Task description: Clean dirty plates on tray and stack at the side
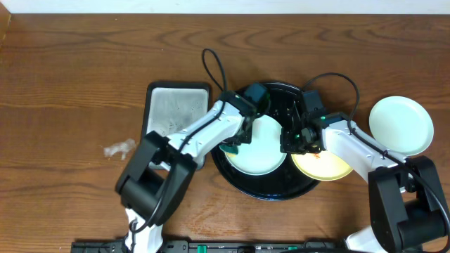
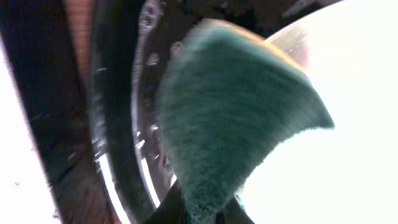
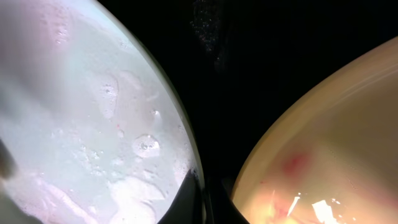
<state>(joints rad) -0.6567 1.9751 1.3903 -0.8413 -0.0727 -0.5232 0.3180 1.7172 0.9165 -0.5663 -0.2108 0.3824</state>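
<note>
On the black tray [image 1: 271, 188], the left gripper [image 2: 202, 214] is pinched narrow on a teal sponge [image 2: 236, 124], which presses against the sudsy mint plate [image 3: 93, 124] at the tray's middle. The right gripper [image 1: 288, 143] sits at that plate's right rim, and it is shut. The yellow plate [image 1: 325, 167] overlaps the tray's right rim. A second mint plate [image 1: 401, 125] lies apart, off the tray to its right.

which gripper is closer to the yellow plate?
Right. The right gripper sits beside the yellow plate, over the tray; the left gripper is farther off, across the mint plate, holding the sponge.
</note>
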